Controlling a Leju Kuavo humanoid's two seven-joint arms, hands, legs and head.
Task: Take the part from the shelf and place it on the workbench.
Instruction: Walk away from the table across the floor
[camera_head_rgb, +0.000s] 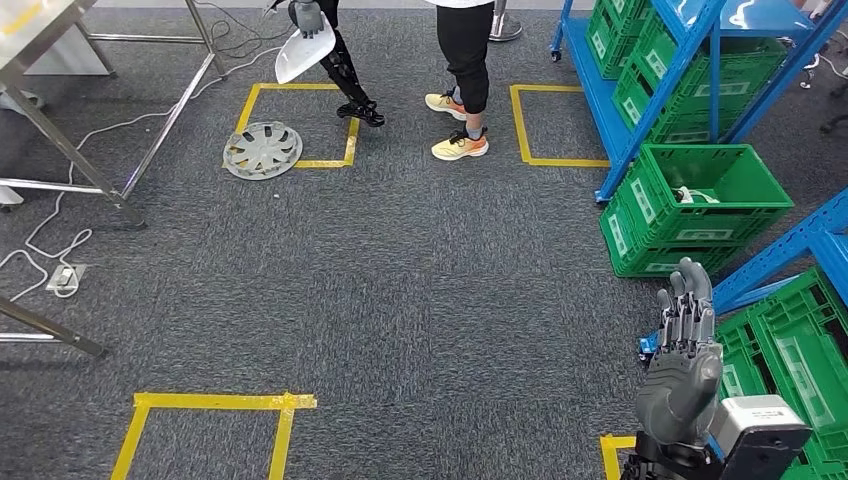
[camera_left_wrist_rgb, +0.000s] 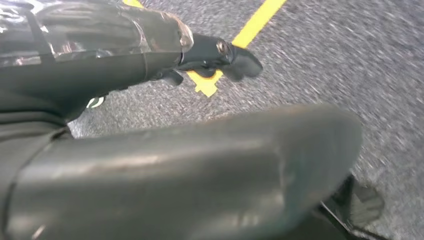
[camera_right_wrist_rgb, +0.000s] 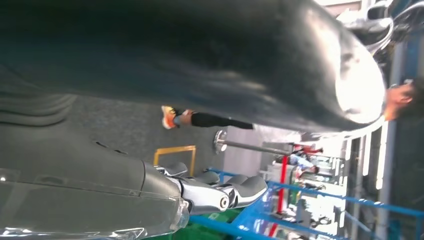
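Observation:
My right hand (camera_head_rgb: 683, 360) is raised at the lower right, fingers stretched out and apart, holding nothing. It hangs just in front of the blue shelf (camera_head_rgb: 620, 120) stacked with green crates. One open crate (camera_head_rgb: 745, 170) beyond the fingertips holds a small pale part (camera_head_rgb: 690, 195). In the right wrist view the fingers (camera_right_wrist_rgb: 220, 192) reach toward the blue shelf rail (camera_right_wrist_rgb: 340, 197). My left hand (camera_left_wrist_rgb: 175, 165) hangs over the grey carpet, its dark fingers (camera_left_wrist_rgb: 220, 52) straight and empty. The metal workbench (camera_head_rgb: 40, 30) stands at the far left.
A person (camera_head_rgb: 462, 70) in orange shoes stands near the shelf. Beside them another dark-legged robot (camera_head_rgb: 345, 70) holds a white panel (camera_head_rgb: 303, 50). A grey wheel cover (camera_head_rgb: 262, 150) lies on the carpet. Yellow tape squares (camera_head_rgb: 300, 125) and white cables (camera_head_rgb: 60, 240) mark the floor.

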